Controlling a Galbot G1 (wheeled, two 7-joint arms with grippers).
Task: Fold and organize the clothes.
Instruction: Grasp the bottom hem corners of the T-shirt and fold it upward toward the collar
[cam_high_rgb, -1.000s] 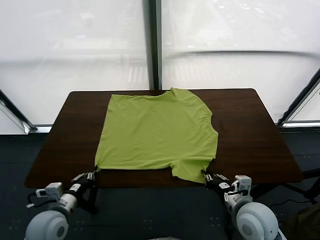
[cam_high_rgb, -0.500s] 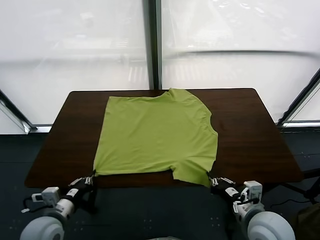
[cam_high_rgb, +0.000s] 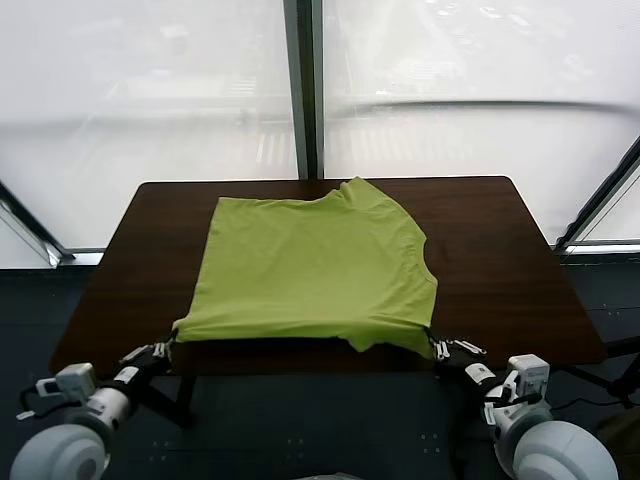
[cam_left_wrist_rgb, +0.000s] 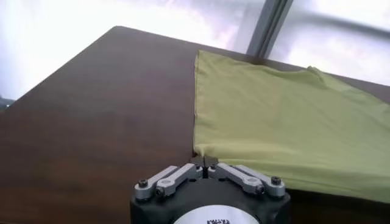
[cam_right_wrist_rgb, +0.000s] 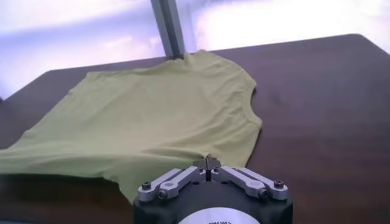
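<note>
With the lime-green T-shirt (cam_high_rgb: 312, 270) spread on the dark table (cam_high_rgb: 500, 270), left gripper (cam_high_rgb: 163, 346) pinched tight on the near left corner. Right gripper (cam_high_rgb: 437, 346) clamped on the near right corner, hem raised off the tabletop.

Robot test lab: dark wooden table (cam_high_rgb: 500, 260) set against frosted glass wall panels (cam_high_rgb: 150, 100) with metal mullion (cam_high_rgb: 303, 90).
</note>
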